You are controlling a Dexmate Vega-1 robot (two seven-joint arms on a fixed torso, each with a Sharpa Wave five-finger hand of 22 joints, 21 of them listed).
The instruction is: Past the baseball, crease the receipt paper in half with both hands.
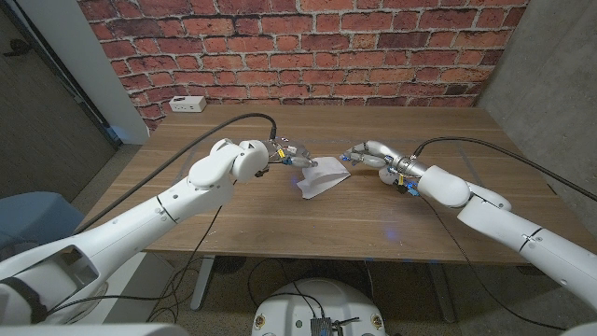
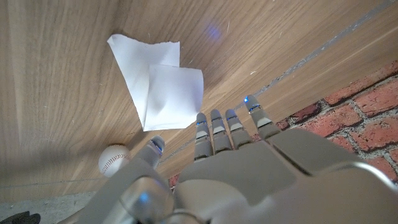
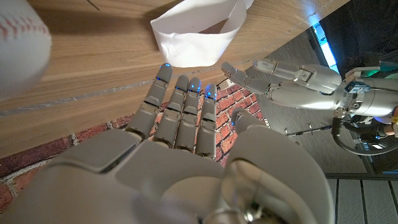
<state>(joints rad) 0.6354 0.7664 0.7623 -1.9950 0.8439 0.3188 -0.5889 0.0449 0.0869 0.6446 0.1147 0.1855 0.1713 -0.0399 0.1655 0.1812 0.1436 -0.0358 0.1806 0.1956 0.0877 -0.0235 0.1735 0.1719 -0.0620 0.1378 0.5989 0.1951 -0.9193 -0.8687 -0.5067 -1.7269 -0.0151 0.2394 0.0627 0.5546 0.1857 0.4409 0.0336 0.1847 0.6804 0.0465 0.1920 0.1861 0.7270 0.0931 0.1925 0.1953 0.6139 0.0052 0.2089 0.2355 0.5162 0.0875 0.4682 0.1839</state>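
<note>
The white receipt paper [image 1: 320,177] lies mid-table, folded over itself with one flap bowed up [image 3: 193,34]; the doubled part shows in the left wrist view [image 2: 168,93]. My left hand [image 1: 289,154] reaches in from the paper's left with its fingers straight, and its fingertips [image 2: 214,121] are at the paper's edge, holding nothing. My right hand [image 1: 368,154] comes from the other side, its fingertips [image 3: 180,81] stretched out just short of the raised fold. The baseball [image 2: 115,160] sits close by the paper and looms beside my right hand [image 3: 18,43].
A small white box [image 1: 188,104] stands at the table's back left corner by the brick wall [image 1: 308,47]. Black cables trail along both arms. Bare wood [image 1: 308,224] stretches between the paper and the front edge.
</note>
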